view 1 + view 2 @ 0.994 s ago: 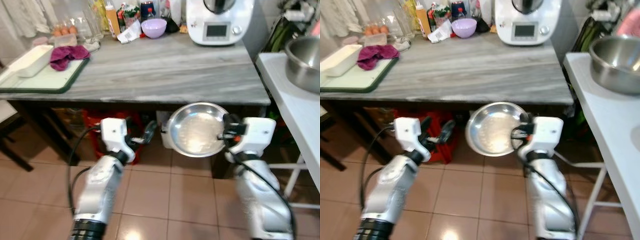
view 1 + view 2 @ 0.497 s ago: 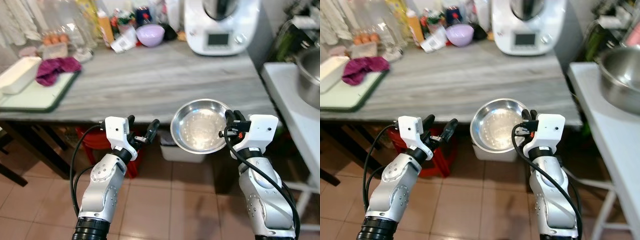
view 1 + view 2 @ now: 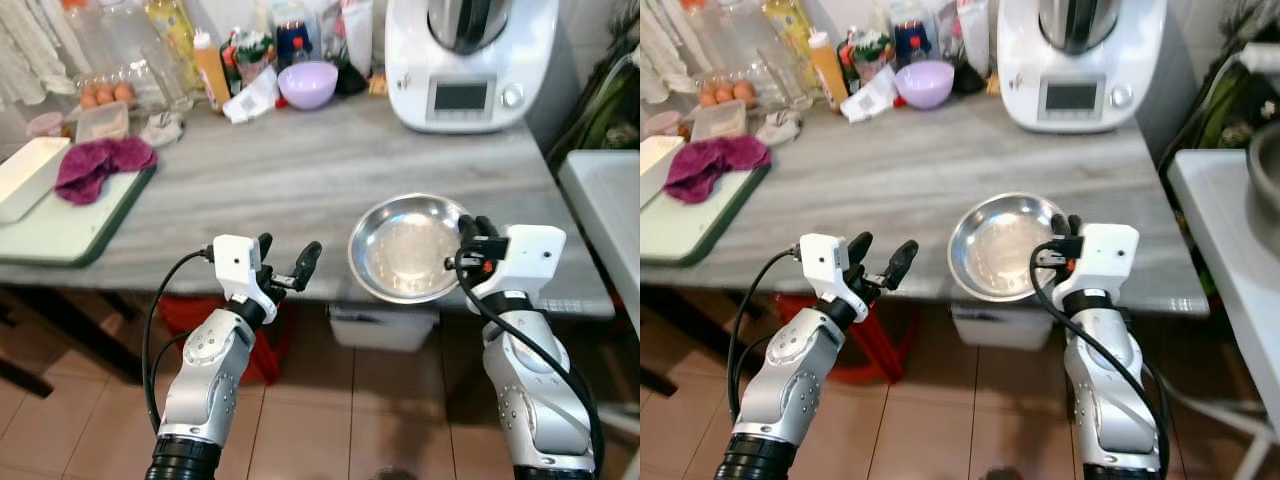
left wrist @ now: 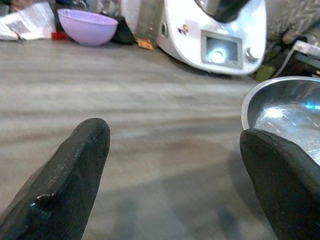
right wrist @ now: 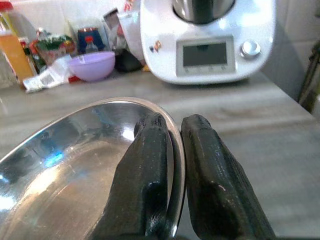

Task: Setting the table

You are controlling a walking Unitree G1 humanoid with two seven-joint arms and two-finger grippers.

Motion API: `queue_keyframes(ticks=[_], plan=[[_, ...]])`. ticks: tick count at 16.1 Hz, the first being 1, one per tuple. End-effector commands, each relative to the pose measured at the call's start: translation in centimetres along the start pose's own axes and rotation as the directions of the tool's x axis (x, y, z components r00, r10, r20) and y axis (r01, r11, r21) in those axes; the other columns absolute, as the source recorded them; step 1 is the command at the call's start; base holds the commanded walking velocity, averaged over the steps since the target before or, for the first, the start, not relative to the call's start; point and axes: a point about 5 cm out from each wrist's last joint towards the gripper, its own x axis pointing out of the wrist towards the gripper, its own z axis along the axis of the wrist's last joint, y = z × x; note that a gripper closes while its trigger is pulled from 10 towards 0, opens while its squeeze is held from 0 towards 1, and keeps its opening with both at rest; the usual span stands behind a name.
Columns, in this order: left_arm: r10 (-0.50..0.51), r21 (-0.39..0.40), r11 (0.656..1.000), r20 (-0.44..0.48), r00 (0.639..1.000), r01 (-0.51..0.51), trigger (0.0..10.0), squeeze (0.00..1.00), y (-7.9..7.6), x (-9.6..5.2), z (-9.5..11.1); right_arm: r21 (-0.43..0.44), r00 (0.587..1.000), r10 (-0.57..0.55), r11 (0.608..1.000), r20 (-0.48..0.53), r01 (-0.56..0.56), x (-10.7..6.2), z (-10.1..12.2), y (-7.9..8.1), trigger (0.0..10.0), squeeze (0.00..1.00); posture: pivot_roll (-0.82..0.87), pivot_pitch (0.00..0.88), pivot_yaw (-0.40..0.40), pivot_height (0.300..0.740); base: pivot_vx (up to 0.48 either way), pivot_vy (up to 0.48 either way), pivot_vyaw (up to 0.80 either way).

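Steel bowl held out over the near edge of the table, ready to be set down.

The right gripper (image 3: pixel 470 245) pinches the rim of the steel bowl (image 3: pixel 405 248), one finger inside and one outside, clamped tight on the metal. The bowl sits to the gripper's left, tilted a little toward the camera, above the front strip of the grey table (image 3: pixel 300 175). The left gripper (image 3: pixel 285 265) hovers at the table edge with its fingers spread wide, holding nothing, just beside the bowl's left rim. Bare tabletop lies straight ahead of the bowl, so the right arm is the one placed to lower it, I'd judge.
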Motion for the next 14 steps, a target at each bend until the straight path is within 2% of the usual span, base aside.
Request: queue_keyframes(ticks=[1,3,4,6,8,9,10,14], plan=[[0.022,0.017,1.000,0.004,1.000,-0.022,10.0,0.00,0.9,-0.4,0.4,0.019,1.000,0.020,1.000,0.019,-0.020,0.2,0.3,0.9,10.0,0.00,-0.18,0.114,0.083,0.740,0.416,0.000,0.00],[0.012,0.027,1.000,0.009,1.000,-0.012,10.0,0.00,0.9,-0.7,0.5,0.022,1.000,0.014,1.000,0.018,-0.015,0.3,0.3,0.8,10.0,0.00,-0.18,0.116,0.082,0.740,0.000,0.000,0.00],[-0.004,0.094,0.996,-0.005,1.000,0.004,10.0,0.00,1.2,-1.4,0.5,0.032,1.000,0.003,0.999,0.013,-0.004,0.4,0.2,0.6,10.0,0.00,-0.17,0.118,0.080,0.740,0.000,0.000,0.00],[0.007,0.125,0.992,-0.024,1.000,-0.003,10.0,0.00,1.8,-2.2,0.2,0.049,1.000,-0.004,0.999,0.003,0.004,0.6,0.1,0.5,10.0,0.00,-0.17,0.119,0.079,0.740,0.000,0.000,0.00],[-0.005,0.189,0.982,-0.044,0.999,0.013,10.0,0.00,2.1,-3.1,-0.1,0.052,1.000,0.002,0.999,0.000,-0.002,0.8,0.1,0.5,10.0,0.00,-0.17,0.121,0.079,0.740,0.000,0.000,0.00],[-0.013,0.192,0.981,-0.052,0.999,0.022,10.0,0.00,2.0,-3.4,-0.2,0.052,1.000,0.001,0.999,-0.004,0.000,0.9,0.1,0.5,10.0,0.00,-0.17,0.123,0.076,0.740,0.000,0.000,0.00],[-0.037,0.217,0.975,-0.078,0.996,0.053,10.0,0.00,1.8,-4.2,-0.5,0.079,0.999,-0.004,0.997,-0.032,0.007,0.9,-0.4,0.5,10.0,0.00,-0.16,0.121,0.074,0.740,0.000,0.000,0.00],[-0.108,0.277,0.950,-0.137,0.985,0.143,10.0,0.00,1.8,-5.4,-0.9,0.142,0.995,-0.011,0.990,-0.095,0.025,1.4,-1.7,0.5,10.0,0.00,-0.15,0.118,0.077,0.740,0.000,0.000,0.00]])
